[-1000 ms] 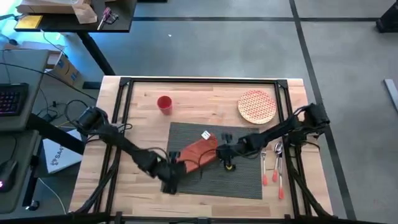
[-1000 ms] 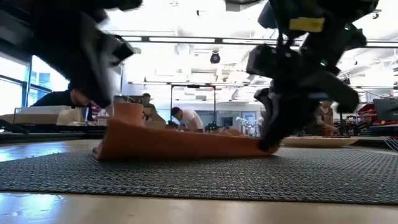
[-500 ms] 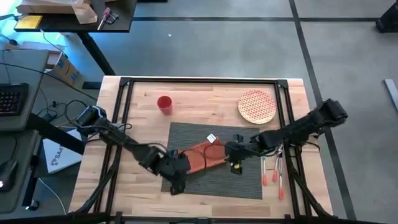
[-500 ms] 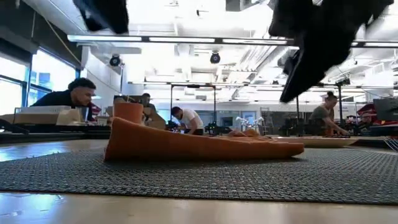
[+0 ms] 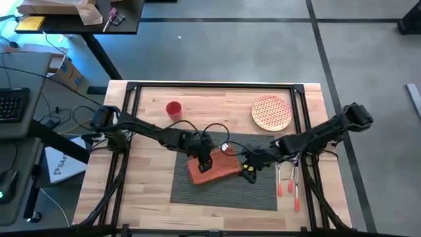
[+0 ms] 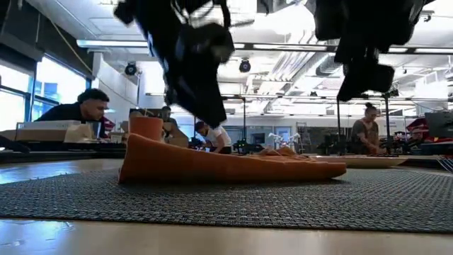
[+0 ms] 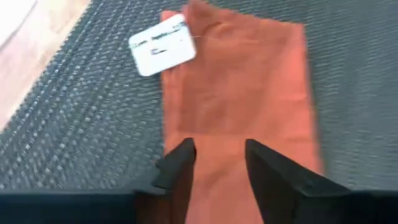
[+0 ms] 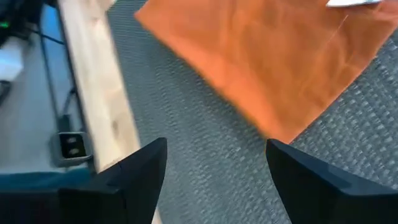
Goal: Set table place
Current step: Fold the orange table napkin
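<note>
We are hovering our released left tool over the folded napkin on the placemat; released right tool at its three o'clock. Next: straightening it.

The middle of the dark grey placemat is taken up by a folded rust-orange napkin. The left gripper hangs over the napkin with a narrow gap between its fingers, and the right gripper, spread wide, is held above the mat at the napkin's 3 o'clock edge. Bare mat is left at 6 o'clock and 9 o'clock of the napkin. On the wooden table, a red cup stands at 11 o'clock, a patterned plate at 1 o'clock, and cutlery lies at 3 o'clock beside the mat.
</note>
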Controlling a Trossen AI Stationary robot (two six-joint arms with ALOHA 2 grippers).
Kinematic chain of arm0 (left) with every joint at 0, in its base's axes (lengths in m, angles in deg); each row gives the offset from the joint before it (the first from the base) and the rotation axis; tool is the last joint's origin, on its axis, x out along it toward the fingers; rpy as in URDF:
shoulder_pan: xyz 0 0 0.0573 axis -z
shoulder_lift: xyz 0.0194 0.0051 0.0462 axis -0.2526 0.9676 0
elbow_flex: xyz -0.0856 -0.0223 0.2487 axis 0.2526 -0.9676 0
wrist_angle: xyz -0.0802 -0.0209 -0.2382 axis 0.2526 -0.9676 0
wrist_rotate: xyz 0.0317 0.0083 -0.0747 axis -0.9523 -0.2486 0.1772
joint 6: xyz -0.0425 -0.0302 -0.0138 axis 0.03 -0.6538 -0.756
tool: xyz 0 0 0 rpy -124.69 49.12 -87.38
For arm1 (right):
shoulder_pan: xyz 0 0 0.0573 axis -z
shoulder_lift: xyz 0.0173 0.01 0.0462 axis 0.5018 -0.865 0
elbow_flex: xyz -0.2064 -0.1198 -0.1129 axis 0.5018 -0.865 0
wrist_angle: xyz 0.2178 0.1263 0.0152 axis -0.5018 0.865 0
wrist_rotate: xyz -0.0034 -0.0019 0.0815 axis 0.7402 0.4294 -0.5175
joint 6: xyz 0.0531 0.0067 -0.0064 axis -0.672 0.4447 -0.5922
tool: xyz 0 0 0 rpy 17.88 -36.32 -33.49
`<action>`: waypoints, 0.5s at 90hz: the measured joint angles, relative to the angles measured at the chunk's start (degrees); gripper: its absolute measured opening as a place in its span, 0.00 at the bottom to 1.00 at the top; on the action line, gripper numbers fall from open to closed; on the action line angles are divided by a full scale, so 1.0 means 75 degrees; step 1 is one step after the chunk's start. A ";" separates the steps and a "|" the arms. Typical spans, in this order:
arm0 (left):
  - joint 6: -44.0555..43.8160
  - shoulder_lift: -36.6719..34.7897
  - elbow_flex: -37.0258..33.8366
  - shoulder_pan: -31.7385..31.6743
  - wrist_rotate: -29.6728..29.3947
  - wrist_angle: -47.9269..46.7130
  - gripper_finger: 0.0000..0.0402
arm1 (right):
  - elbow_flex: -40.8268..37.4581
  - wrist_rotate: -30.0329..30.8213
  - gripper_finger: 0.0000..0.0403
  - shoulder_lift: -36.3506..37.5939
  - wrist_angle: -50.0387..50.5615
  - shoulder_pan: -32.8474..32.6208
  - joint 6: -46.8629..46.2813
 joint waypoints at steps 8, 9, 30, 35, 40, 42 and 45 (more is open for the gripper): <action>0.0081 0.0469 0.0000 -0.0060 0.0144 0.0079 0.40 | 0.0000 0.0134 0.63 0.0206 0.0068 -0.0126 0.0011; 0.0080 0.0520 -0.0002 -0.0058 0.0152 0.0070 0.40 | 0.0000 0.0153 0.63 0.0233 0.0081 -0.0139 0.0011; -0.0126 0.1103 0.0035 0.0180 -0.0019 0.0127 0.40 | 0.0000 0.0711 0.63 0.0649 0.0489 -0.0400 0.0003; -0.0206 0.1106 0.0035 0.0261 -0.0123 0.0113 0.39 | 0.0000 0.0724 0.63 0.0662 0.0514 -0.0416 0.0008; -0.0330 0.1109 0.0035 0.0322 -0.0161 0.0089 0.38 | 0.0000 0.0736 0.63 0.0659 0.0532 -0.0416 0.0022; -0.0398 0.1109 0.0035 0.0345 -0.0176 0.0078 0.36 | 0.0000 0.0743 0.63 0.0658 0.0540 -0.0416 0.0025; -0.0524 0.1109 0.0035 0.0374 -0.0181 0.0062 0.34 | 0.0000 0.0751 0.63 0.0658 0.0545 -0.0416 0.0025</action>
